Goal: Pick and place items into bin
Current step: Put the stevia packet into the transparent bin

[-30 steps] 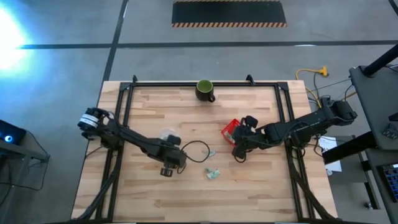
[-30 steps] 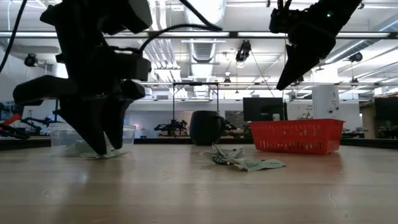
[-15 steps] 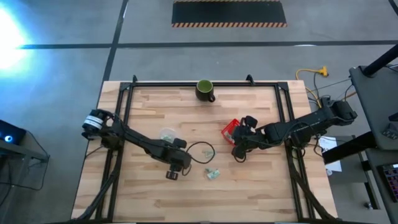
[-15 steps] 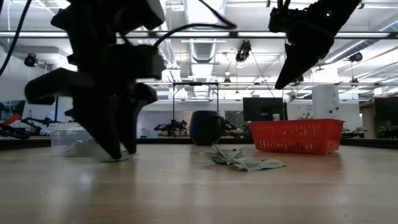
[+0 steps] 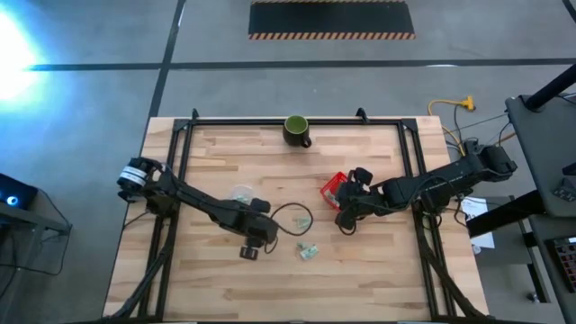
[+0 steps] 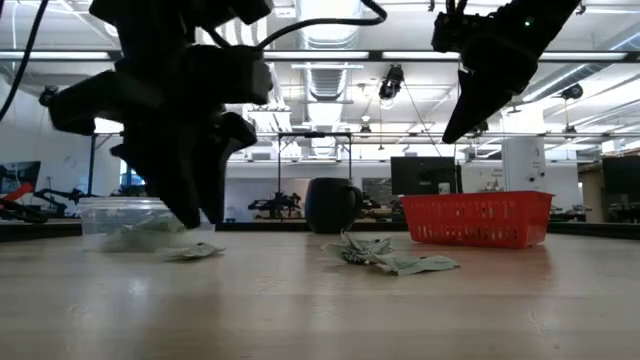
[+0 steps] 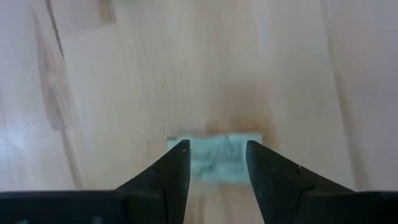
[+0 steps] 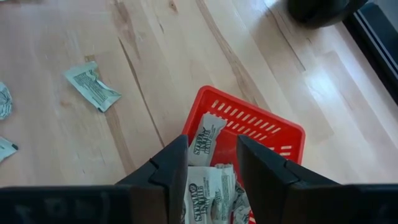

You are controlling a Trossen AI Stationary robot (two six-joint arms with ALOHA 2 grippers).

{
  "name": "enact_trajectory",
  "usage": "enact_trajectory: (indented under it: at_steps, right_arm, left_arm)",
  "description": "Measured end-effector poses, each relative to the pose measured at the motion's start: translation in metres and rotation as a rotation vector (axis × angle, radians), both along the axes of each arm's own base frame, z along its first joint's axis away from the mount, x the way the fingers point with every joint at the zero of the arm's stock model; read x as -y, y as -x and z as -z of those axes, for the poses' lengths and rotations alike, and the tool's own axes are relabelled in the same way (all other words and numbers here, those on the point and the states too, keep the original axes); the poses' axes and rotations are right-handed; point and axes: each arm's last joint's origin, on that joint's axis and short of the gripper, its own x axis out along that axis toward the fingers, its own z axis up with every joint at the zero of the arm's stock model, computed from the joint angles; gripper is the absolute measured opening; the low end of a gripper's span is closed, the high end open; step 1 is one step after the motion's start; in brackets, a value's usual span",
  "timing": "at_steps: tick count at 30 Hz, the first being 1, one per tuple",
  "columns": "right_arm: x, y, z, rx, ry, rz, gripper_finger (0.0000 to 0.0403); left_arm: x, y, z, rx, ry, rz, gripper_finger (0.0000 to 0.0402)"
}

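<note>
A pale green-and-white packet (image 7: 216, 158) lies flat on the wooden table, and the low view shows this packet (image 6: 196, 252) under my left gripper (image 6: 200, 222). My left gripper (image 7: 216, 149) hangs open just above it, one finger over each end. My right gripper (image 8: 212, 146) stands open above the red bin (image 8: 273, 124), which holds several packets (image 8: 202, 140). More packets (image 5: 309, 251) lie loose mid-table between the arms, and the low view shows this loose heap of packets (image 6: 390, 260). Seen from above, my left gripper (image 5: 251, 251) hides the packet under it.
A dark green mug (image 5: 296, 130) stands at the table's far edge. A clear plastic tub (image 5: 241, 193) sits beside the left arm, far of its gripper. Another loose packet (image 8: 92, 85) lies left of the bin. A black cable loops near the left gripper.
My left gripper has risen off the table and shifted a little toward the table's right edge. Its finger gap is unchanged. The packet under it has stayed flat on the wood. The right arm has kept still over the bin.
</note>
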Motion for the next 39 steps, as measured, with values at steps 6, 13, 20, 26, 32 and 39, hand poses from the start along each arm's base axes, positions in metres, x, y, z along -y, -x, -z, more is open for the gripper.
enact_trajectory:
  at_steps: [6,13,20,26,32,39]
  right_arm:
    - [0.0,0.0,0.0,-0.001,0.002,-0.003,0.0122]
    - [0.0,0.0,0.0,0.0,0.001,-0.001,0.0124]
    - [0.0,0.0,0.0,0.001,-0.001,0.001,0.0121]
    - [0.0,0.001,0.002,-0.004,0.001,0.001,0.0116]
    - [0.001,0.002,0.005,-0.009,0.0,0.004,0.0117]
    - [0.0,0.002,0.008,0.007,-0.004,0.004,0.011]
  left_arm:
    - [-0.002,0.006,0.003,-0.062,-0.069,0.128,0.014]
    - [-0.005,0.012,0.011,-0.096,-0.182,0.27,0.014]
    - [-0.006,0.014,0.015,-0.105,-0.234,0.336,0.014]
    - [-0.005,0.011,0.017,-0.052,-0.241,0.372,0.014]
    - [-0.003,0.01,0.017,-0.034,-0.242,0.383,0.014]
    - [0.001,0.004,0.014,0.04,-0.154,0.398,0.014]
